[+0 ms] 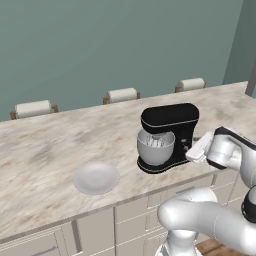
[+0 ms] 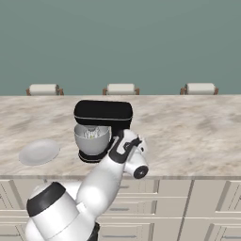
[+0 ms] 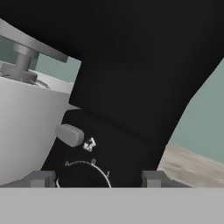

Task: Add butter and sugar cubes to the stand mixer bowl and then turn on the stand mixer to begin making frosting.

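Observation:
The glossy black stand mixer stands on the marble counter with its head down and its whisk inside the silver stand mixer bowl. My gripper is at the mixer's right side, close to the column. In the hand view my gripper is open, its fingertips set wide apart on either side of a white-marked speed dial. A grey lever knob sits just above the dial, beside the bowl wall. The butter and the sugar cubes are out of view.
A flat white plate lies on the counter left of the mixer, with nothing on it. Three chair backs line the counter's far edge. Cabinet fronts run below the near edge.

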